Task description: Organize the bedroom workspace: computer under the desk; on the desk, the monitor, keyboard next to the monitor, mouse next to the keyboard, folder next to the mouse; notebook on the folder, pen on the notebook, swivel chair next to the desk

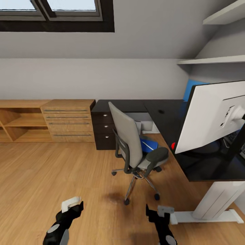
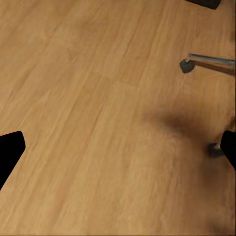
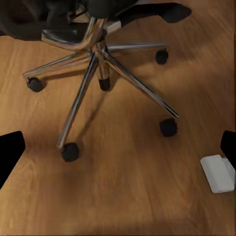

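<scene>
Both robot arms hang low over the wooden floor (image 1: 41, 177) at the foot of the head view, the left hand (image 1: 72, 204) and the right hand (image 1: 162, 211) each empty, fingers spread wide apart in the wrist views and gripping nothing. Just ahead of them stands the swivel chair (image 1: 131, 143), its grey back turned toward the camera and its chrome five-star base (image 3: 98, 64) splayed on the boards, castors resting on the floor. On its seat, partly hidden behind the backrest, lies the bright blue folder (image 1: 148, 145). The chair sits close beside the black-topped L-shaped surface (image 1: 170, 119), which runs from the dark drawers (image 1: 103, 131) with round silver knobs on the far wall round to the right foreground, where a white leg (image 1: 214, 200) and its flat foot meet the floor. The end of that white foot shows in the right wrist view, near one castor. The monitor (image 1: 211, 115) stands on the surface at right, its light grey back facing the camera and its black stand behind it. A small red object (image 1: 173, 146) peeks out at the monitor's lower left edge; what it is cannot be told. Left of the drawers, a light wooden dresser (image 1: 69, 120) with bar handles and open shelving (image 1: 20, 122) line the wall beneath a skylight (image 1: 58, 10).
</scene>
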